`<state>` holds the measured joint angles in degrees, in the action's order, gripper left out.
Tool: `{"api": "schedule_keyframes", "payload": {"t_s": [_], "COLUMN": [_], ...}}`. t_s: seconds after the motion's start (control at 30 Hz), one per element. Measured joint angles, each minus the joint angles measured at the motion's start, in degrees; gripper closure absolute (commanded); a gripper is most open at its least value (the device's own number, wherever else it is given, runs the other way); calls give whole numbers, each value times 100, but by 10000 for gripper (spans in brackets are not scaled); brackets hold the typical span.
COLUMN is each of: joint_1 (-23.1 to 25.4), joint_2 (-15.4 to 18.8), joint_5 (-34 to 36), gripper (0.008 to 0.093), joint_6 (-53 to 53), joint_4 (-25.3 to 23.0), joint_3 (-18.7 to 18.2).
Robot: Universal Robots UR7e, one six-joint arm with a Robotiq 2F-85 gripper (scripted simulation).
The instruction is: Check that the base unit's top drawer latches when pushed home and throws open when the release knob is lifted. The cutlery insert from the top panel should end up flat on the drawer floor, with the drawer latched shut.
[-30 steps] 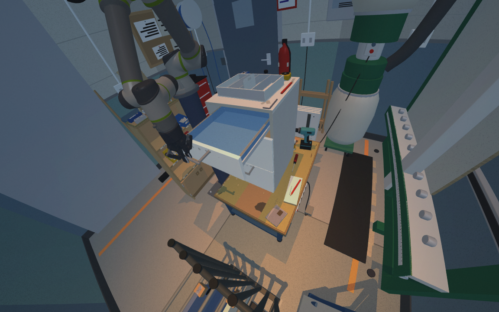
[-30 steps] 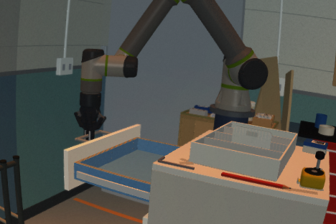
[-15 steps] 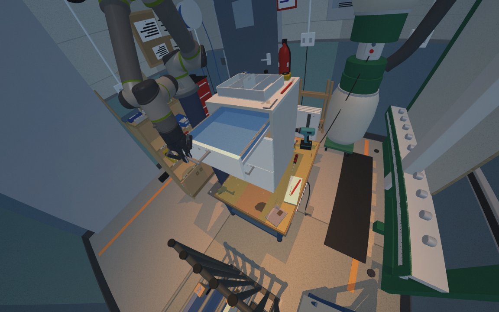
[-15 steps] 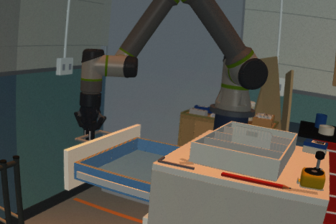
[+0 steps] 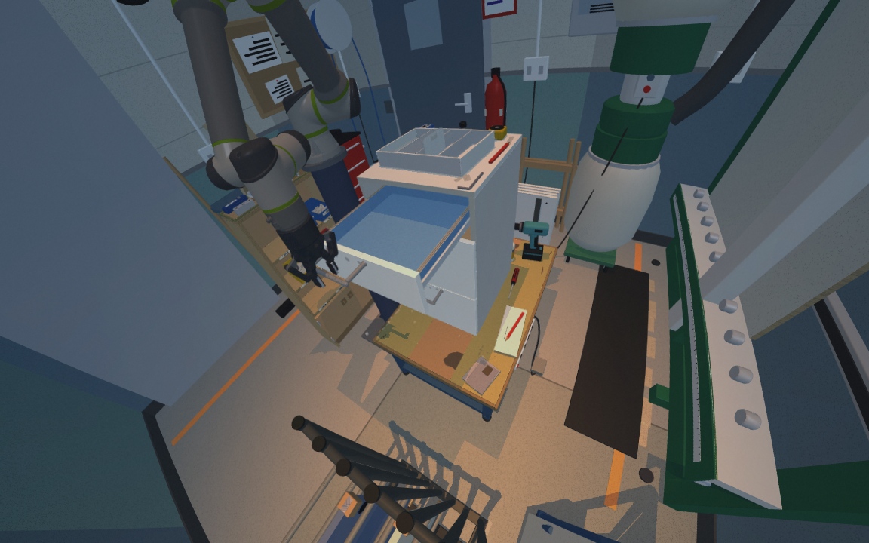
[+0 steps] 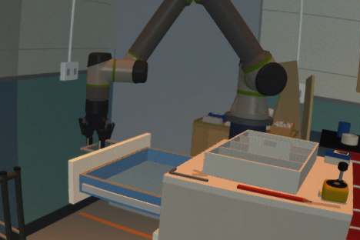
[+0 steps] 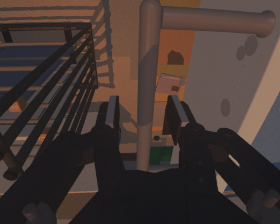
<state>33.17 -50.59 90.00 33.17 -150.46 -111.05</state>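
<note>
The top drawer [image 5: 397, 233] [image 6: 120, 177] of the white base unit [image 5: 455, 223] stands pulled far out, its blue floor empty. The grey cutlery insert [image 5: 434, 150] [image 6: 261, 158], divided into compartments, rests on the unit's top panel. At the drawer front, my gripper [image 5: 309, 270] [image 6: 96, 139] [image 7: 143, 114] hangs over the bar handle [image 5: 340, 273] [image 7: 147, 84] with its fingers open on either side of the bar, holding nothing. A small knob on a yellow base [image 6: 335, 184] stands at the far corner of the top panel.
A dark metal rack [image 5: 384, 479] [image 7: 41, 84] stands on the floor below the gripper. A wooden shelf panel [image 5: 269, 270] is close behind the arm. On the top panel lie a red pencil [image 6: 274, 193] and a small bracket [image 6: 187, 175]. A drill [image 5: 534, 240] sits on the workbench.
</note>
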Motion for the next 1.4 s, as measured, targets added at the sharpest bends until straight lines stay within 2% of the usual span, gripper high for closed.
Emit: {"api": "schedule_keyframes", "payload": {"t_s": [0.47,1.07,1.4], "joint_1": [0,0,0], "joint_2": [-36,-641,-727], "joint_5": [0,0,0], "gripper": [534,534,534], "joint_6": [0,0,0], "joint_4": [39,663,761], "joint_3": [-2,26,38]}}
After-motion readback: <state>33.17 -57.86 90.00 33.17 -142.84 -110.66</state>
